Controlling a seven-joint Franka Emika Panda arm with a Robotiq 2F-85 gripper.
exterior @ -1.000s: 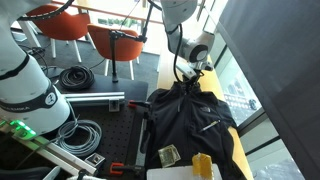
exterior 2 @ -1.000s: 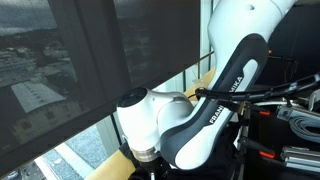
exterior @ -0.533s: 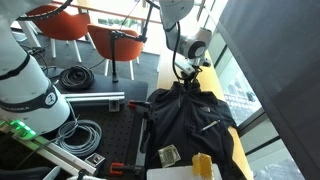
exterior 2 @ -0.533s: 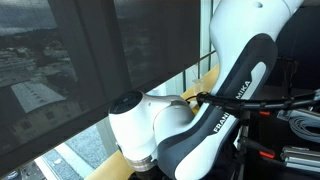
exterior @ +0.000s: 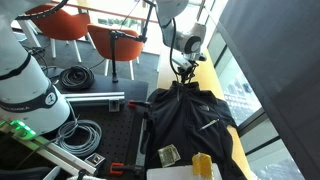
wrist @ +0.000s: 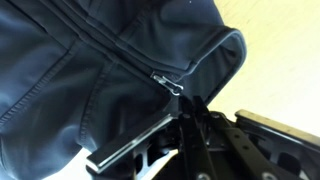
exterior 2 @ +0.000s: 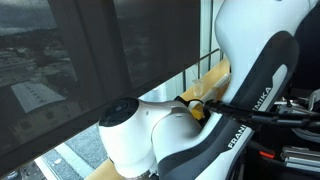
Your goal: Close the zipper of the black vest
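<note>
The black vest lies flat on the wooden table, collar towards the window end. In the wrist view the vest fills the upper left, its zipper line runs closed up to the collar, and the silver zipper pull lies near the collar edge. My gripper is at the collar. In the wrist view its fingers are closed on the pull. My arm blocks most of an exterior view.
A yellow object and a small clear box lie on the vest's lower end. Cable coils and orange chairs stand beyond the table. A window runs along the table's far side.
My gripper has moved along the vest towards the collar and slightly away from it. In the blocked exterior view my arm has swung down and to the left.
</note>
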